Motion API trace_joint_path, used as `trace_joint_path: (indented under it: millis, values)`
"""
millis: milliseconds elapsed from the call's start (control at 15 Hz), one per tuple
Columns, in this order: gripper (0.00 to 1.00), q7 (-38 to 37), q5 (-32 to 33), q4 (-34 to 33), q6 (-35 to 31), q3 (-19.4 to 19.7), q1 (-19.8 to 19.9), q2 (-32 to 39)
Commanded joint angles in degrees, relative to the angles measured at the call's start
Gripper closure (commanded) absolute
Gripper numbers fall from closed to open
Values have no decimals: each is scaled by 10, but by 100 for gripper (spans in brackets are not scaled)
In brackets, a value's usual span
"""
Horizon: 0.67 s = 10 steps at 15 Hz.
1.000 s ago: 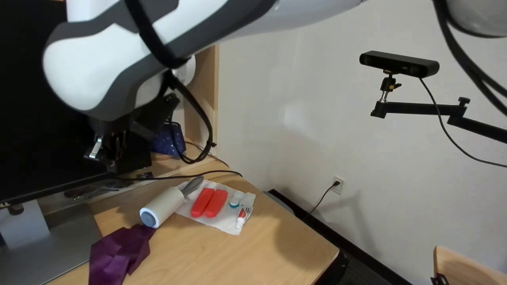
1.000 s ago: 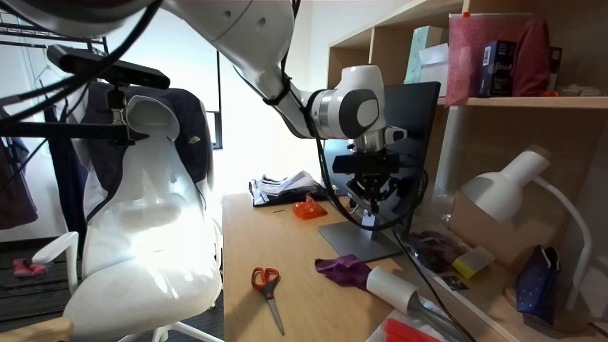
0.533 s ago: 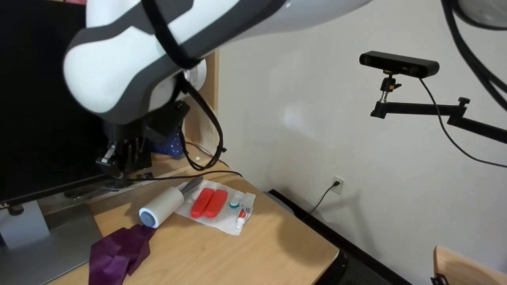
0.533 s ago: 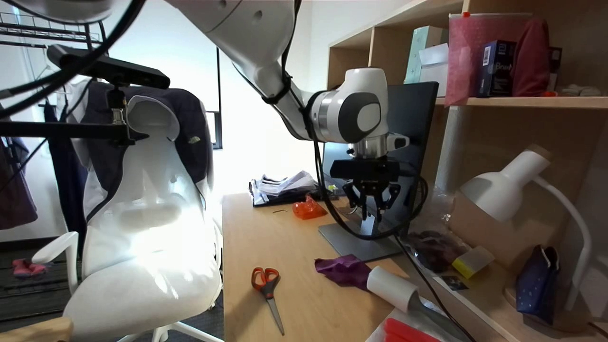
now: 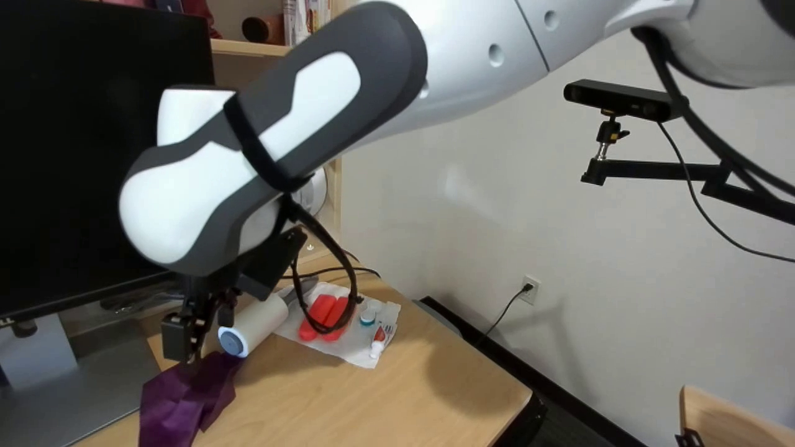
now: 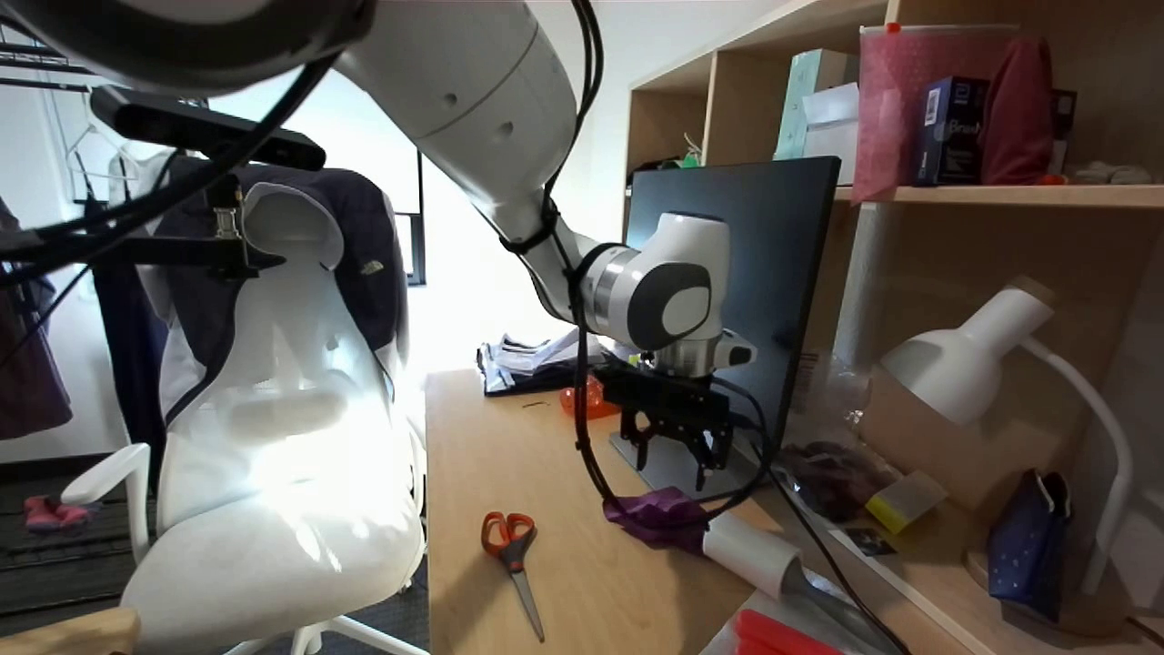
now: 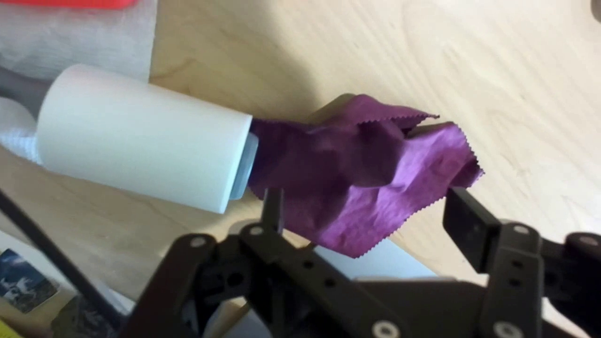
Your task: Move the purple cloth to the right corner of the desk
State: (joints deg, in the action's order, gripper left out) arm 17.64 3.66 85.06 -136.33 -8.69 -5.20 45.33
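The crumpled purple cloth (image 7: 324, 164) lies on the desk (image 5: 385, 403), partly beneath or against the end of a white roller (image 7: 141, 141). It also shows in both exterior views, the cloth (image 5: 180, 403) beside the monitor's foot and the cloth (image 6: 671, 502) behind a hanging arm cable. My gripper (image 7: 364, 203) is above the cloth with its fingers spread wide and nothing between them. In an exterior view the gripper (image 6: 670, 471) points down near the monitor, apart from the cloth as far as I can tell. A desk corner (image 5: 512, 397) shows in an exterior view.
The monitor (image 5: 93, 155) and its grey foot (image 5: 43, 397) stand close by the arm. Red cases (image 5: 323, 313) and small items lie on a white napkin (image 5: 348, 357). Scissors (image 6: 514, 546) lie near the desk's front edge. A lamp (image 6: 955, 364) stands behind.
The arm has come down toward the purple cloth. The gripper's fingers have gone from together to wide apart. Cloth and roller lie where they were.
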Motion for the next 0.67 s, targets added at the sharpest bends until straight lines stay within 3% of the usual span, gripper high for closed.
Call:
trace_joint_path:
  millis: [0,333,600]
  values:
    - [0,23,-30,-38,-10,-24,18,57]
    - [0,26,-50,-103,-11,-33,24,136]
    - [0,72,-36,-122,-87,-43,32,180]
